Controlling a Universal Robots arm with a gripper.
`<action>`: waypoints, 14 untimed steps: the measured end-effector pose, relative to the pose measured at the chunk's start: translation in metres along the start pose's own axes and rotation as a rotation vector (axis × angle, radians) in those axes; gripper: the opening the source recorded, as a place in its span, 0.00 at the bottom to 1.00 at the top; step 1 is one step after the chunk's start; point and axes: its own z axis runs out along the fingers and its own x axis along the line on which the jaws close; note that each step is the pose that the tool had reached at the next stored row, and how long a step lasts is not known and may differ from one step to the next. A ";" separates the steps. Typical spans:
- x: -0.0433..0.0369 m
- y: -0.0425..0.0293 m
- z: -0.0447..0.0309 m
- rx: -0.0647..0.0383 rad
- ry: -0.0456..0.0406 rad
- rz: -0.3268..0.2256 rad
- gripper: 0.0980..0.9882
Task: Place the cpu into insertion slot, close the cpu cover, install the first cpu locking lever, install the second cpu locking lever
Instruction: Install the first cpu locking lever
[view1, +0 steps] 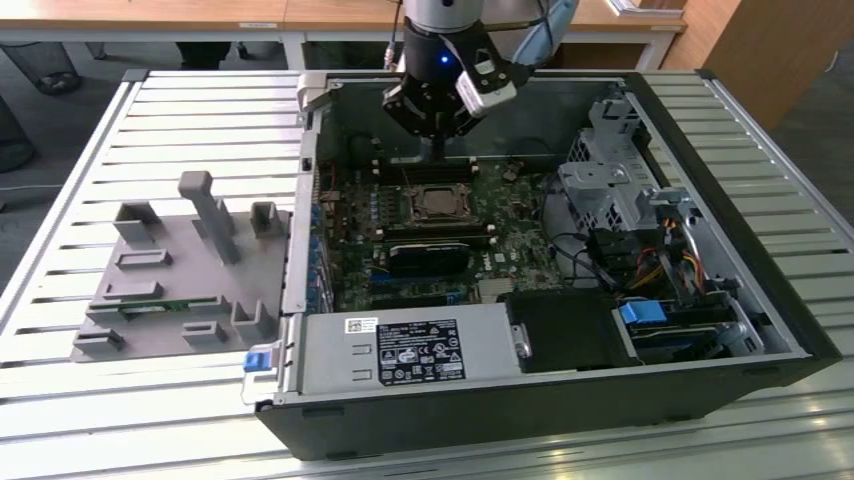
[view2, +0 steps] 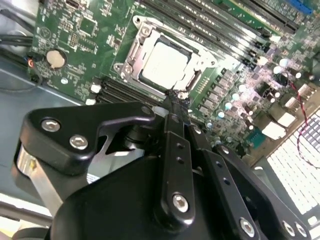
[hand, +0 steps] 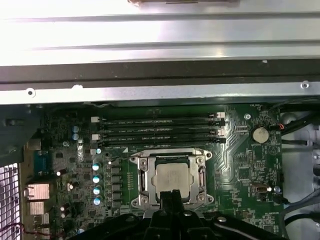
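The cpu (hand: 170, 175), a flat silver-grey square, lies in the insertion slot (view1: 434, 204) on the green board. The cpu cover (hand: 144, 177), a thin metal frame, lies flat around the chip; both wrist views show it down over the cpu (view2: 165, 62), with the cover (view2: 134, 54) framing it. My gripper (view1: 438, 155) hangs inside the open computer case, just above the board beside the socket's far edge. Its black fingers (view2: 176, 107) are pressed together and shut with nothing between them, the tips (hand: 170, 196) close to the socket's rim.
Long black memory slots (hand: 160, 129) run beside the socket. A black heatsink block (view1: 427, 258) and the power supply (view1: 400, 352) sit nearer the camera. Drive bays and cables (view1: 641, 250) crowd the exterior view's right. A grey fixture tray (view1: 174, 270) lies outside the case.
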 end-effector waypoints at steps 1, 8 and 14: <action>0.0005 0.0000 0.0000 0.000 -0.0023 0.000 0.01; 0.0033 0.0007 0.0007 0.000 -0.0034 -0.001 0.01; 0.0058 0.0007 0.0019 0.000 -0.0035 -0.001 0.01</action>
